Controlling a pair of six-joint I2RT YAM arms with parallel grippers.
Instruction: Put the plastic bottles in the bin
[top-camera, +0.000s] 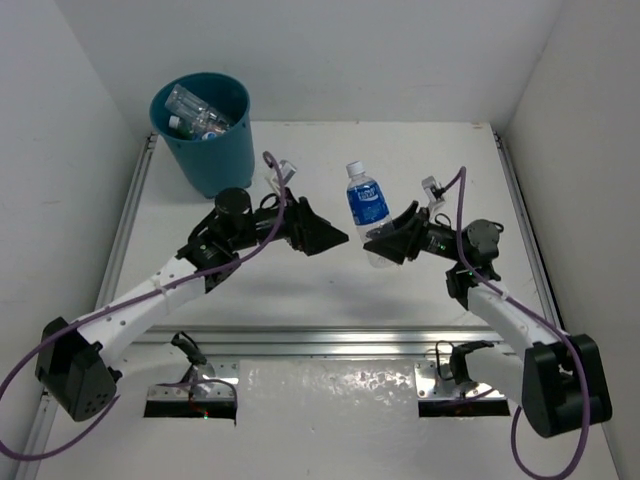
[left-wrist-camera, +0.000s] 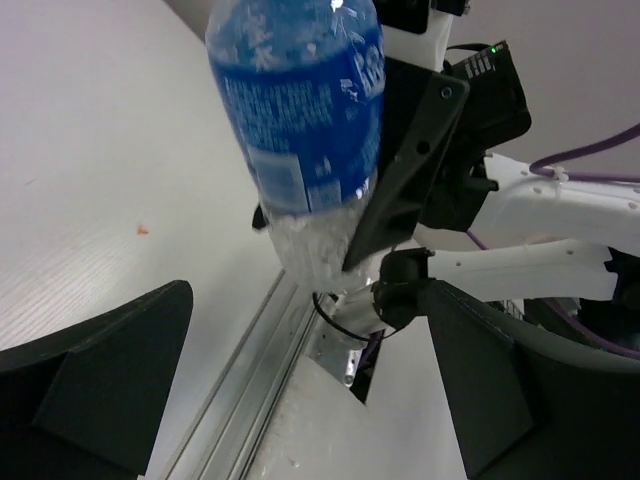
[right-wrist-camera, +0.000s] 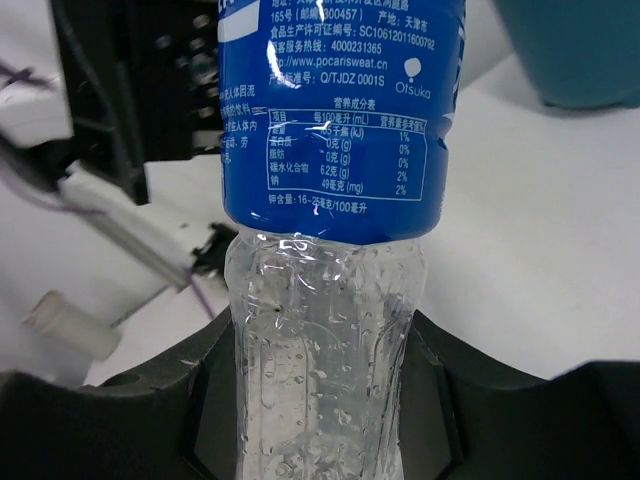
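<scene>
Bottle of clear plastic (top-camera: 368, 205), blue-labelled and white-capped, has its long axis near upright, cap uppermost, over the middle of the white bench (top-camera: 300, 300). Its base hangs well above the surface. The right claw (top-camera: 380, 247) pinches it low down, on the bare clear section beneath the label, with a black finger (right-wrist-camera: 210, 400) pressed to each side. Just to its left the left claw (top-camera: 325, 236) faces it, its two black fingers (left-wrist-camera: 110, 390) spread wide with nothing between them. The bottle is in front of that gap, untouched by it. The round teal-blue plastic bin (top-camera: 215, 160) sits at the far left, well apart from the bottle and beyond the left arm, with several clear bottles (top-camera: 198, 110) lying inside. That makes the left arm the nearer carrier. A handover looks likely, which would need the left claw to close on the label above the right claw's grip.
</scene>
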